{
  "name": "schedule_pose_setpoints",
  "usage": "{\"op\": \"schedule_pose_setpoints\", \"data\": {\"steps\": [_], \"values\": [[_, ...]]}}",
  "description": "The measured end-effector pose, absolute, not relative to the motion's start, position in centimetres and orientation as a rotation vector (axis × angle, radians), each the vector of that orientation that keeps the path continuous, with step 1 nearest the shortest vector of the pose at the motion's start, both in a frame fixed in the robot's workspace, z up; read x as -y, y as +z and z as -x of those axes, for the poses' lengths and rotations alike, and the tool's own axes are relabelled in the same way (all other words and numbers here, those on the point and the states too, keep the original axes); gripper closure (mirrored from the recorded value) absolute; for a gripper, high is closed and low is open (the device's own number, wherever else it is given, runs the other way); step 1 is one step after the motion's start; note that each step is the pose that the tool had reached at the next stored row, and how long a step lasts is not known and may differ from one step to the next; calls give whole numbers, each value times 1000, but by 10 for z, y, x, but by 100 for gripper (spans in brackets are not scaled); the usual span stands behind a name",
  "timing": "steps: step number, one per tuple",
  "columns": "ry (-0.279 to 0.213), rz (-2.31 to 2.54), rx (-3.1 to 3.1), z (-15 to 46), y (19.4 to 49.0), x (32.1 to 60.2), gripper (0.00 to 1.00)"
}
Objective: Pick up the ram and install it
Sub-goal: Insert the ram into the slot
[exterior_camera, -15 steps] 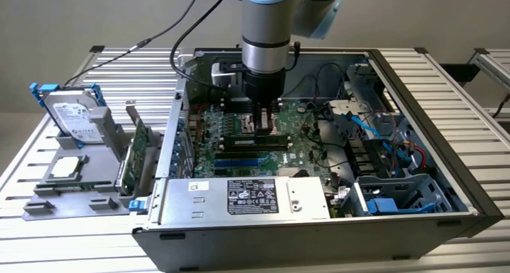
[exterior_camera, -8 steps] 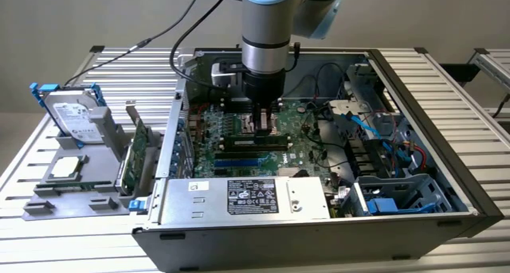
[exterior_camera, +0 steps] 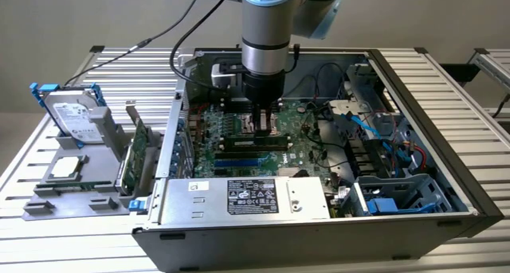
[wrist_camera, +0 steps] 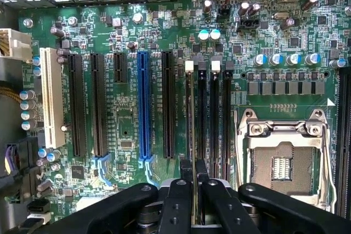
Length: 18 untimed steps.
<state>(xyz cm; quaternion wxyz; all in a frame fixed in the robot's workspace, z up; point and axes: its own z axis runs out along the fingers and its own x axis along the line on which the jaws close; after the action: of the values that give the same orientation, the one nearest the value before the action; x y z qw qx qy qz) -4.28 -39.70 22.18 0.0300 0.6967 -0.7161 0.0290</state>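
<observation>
The ram [wrist_camera: 190,135] is seen edge-on in the wrist view as a thin line. It runs along the inner memory slot [wrist_camera: 202,113] group, beside the CPU socket [wrist_camera: 282,157]. My gripper [wrist_camera: 193,186] is shut on the ram's top edge, with one black finger [wrist_camera: 176,204] on each side. In the exterior view the gripper [exterior_camera: 261,128] reaches down into the open computer case [exterior_camera: 446,147], over the motherboard [exterior_camera: 239,120]. The ram [exterior_camera: 255,143] stands on edge at the slots just below the fingers. Whether it is fully seated I cannot tell.
On the exterior view's left, a grey holder [exterior_camera: 71,192] carries a silver hard drive with blue rails [exterior_camera: 73,114] and a green expansion card [exterior_camera: 140,147]. Inside the case lie the power supply [exterior_camera: 247,198], blue cables [exterior_camera: 362,120] and a drive cage [exterior_camera: 398,195].
</observation>
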Motion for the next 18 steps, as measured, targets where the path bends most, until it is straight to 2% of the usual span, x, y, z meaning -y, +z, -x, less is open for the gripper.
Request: {"op": "schedule_pose_setpoints", "data": {"steps": [1,2,3,4,5,8,10,11,18], "values": [[89,-2148,2209,43,221,397,85],[90,-2147,2209,43,221,397,79],[90,-2146,2210,43,221,397,79],[90,-2146,2210,43,221,397,73],[89,-2145,2210,43,221,397,73],[84,-2143,2208,43,223,397,55],[79,-2141,2205,43,224,397,55],[76,-2140,2204,43,226,397,49],[66,-2136,2199,43,246,396,49]]}}
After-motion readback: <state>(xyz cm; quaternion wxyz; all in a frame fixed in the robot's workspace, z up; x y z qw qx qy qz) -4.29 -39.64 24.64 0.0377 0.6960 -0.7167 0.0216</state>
